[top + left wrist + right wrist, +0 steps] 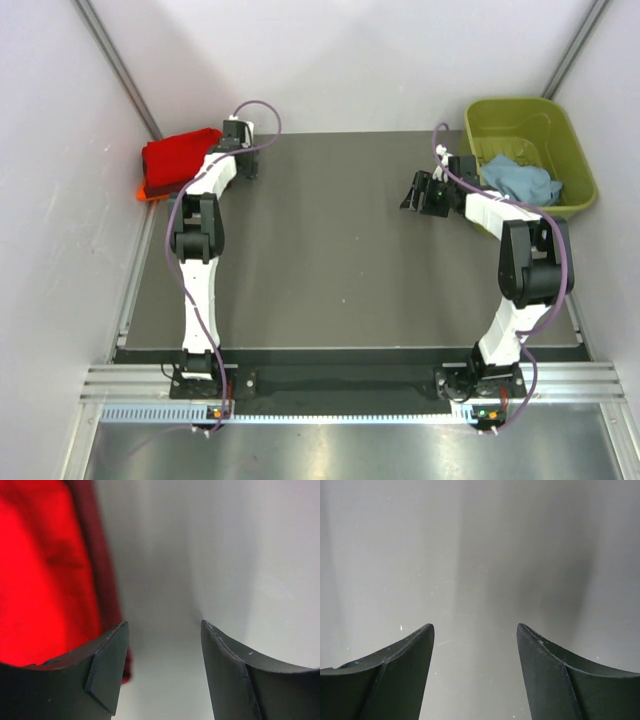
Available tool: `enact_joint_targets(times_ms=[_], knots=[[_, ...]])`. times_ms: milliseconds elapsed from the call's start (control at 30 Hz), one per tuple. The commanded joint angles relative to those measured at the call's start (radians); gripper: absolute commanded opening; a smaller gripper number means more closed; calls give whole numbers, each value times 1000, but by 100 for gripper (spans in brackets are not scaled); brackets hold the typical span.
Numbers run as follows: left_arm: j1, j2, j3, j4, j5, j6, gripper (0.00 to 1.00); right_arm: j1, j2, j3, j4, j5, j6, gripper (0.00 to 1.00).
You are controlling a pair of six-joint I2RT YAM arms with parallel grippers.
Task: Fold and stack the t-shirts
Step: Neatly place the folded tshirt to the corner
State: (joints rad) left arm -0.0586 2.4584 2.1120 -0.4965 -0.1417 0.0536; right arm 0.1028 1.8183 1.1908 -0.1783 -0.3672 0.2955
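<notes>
L arm (203, 220) stretched fwd — L gripper (163, 625) beside red shirt (178, 158).

The left arm (200, 290) and right arm (500, 330) share white links and black joint housings, each trailed by a purple cable (568, 268). Wrist views show dark matte jaws, lightly scuffed, along the bottom.

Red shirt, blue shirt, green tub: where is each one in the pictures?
red shirt (182, 158): overhead view, middle of the red cloth.
blue shirt (520, 181): overhead view, middle of the crumpled cloth.
green tub (510, 122): overhead view, far inside wall.
</notes>
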Motion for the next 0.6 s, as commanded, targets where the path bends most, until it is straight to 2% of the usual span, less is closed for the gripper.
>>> enact_joint_targets(times_ms=[0,333,500,567], knots=[[32,-13,-18,38,-53,11,64,6,-37,6,39,-1,-18,68],[100,-171,-167,36,-104,-29,64,11,-30,10,45,-1,-16,68],[111,-211,-198,23,-65,-26,64,17,-13,21,51,-6,-10,68],[109,-213,-185,7,-11,-28,64,23,-8,29,53,-9,-7,68]])
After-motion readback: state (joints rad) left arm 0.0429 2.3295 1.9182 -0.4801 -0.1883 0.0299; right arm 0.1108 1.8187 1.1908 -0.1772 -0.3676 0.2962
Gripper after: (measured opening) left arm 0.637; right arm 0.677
